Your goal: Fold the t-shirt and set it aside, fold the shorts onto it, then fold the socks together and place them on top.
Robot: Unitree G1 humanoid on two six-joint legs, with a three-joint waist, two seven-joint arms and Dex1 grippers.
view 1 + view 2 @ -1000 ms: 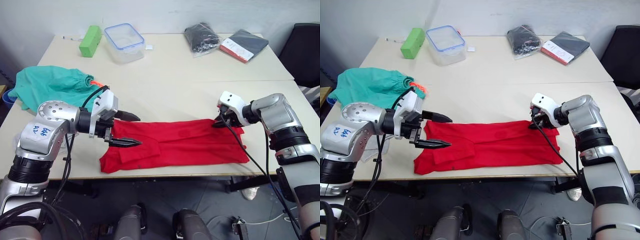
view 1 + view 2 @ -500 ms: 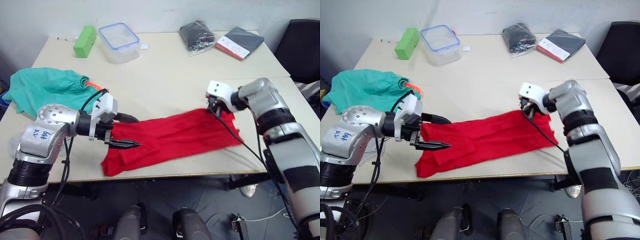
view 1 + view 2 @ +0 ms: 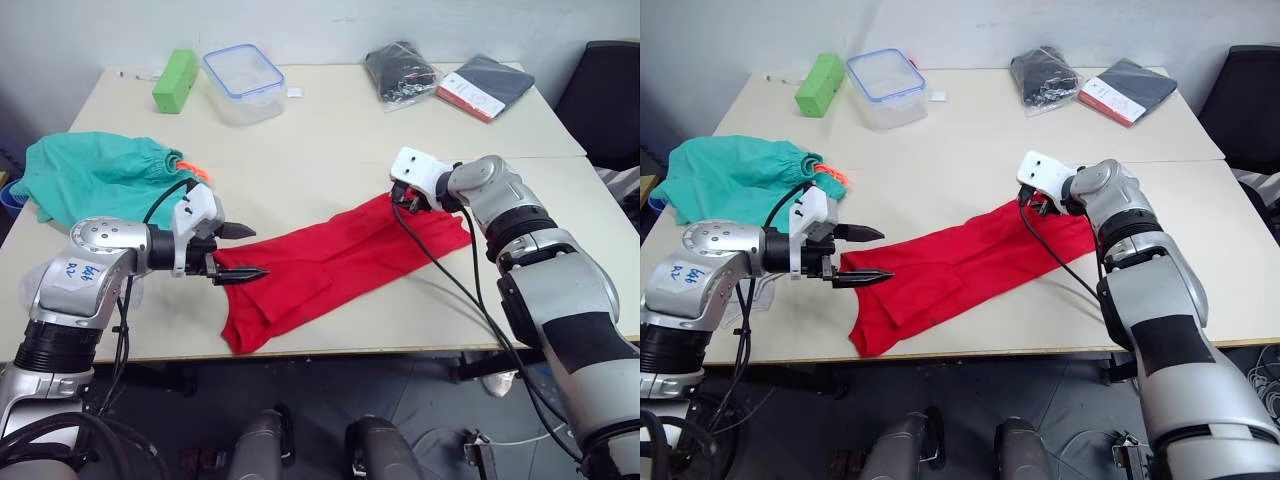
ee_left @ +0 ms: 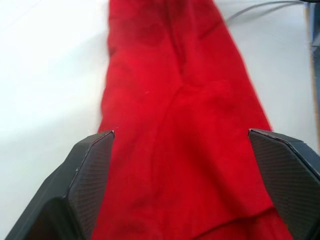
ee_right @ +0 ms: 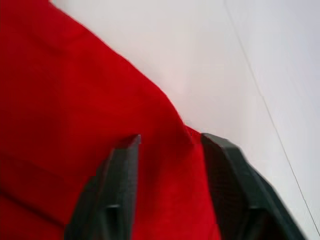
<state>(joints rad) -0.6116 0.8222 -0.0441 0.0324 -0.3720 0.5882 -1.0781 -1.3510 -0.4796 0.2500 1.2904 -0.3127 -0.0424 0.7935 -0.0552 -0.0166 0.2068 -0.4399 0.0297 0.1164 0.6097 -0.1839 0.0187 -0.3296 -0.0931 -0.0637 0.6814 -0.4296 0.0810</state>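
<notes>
The red t-shirt (image 3: pixel 330 262) lies as a long folded strip running diagonally across the near table. My left gripper (image 3: pixel 256 252) is open at the strip's near left part, one finger on each side of the cloth edge; the left wrist view shows the t-shirt (image 4: pixel 180 115) stretching away between the wide-apart fingers (image 4: pixel 87 175). My right gripper (image 3: pixel 406 202) is partly open at the strip's far right end, with cloth bunched between its fingers (image 5: pixel 120 190). The teal-green shorts (image 3: pixel 95 175) with an orange drawstring (image 3: pixel 192 166) lie crumpled at the far left. The socks are mostly hidden behind my left arm.
At the back stand a green block (image 3: pixel 172 80), a clear container with a blue rim (image 3: pixel 243 82), a black bagged bundle (image 3: pixel 400 70) and a dark flat packet (image 3: pixel 487 88). A black chair (image 3: pixel 610 95) is at the right. A seam (image 3: pixel 540 158) joins two tables.
My right gripper has pulled the t-shirt's right end back and to the left, so the strip now lies diagonally. The left gripper stays open near the left end.
</notes>
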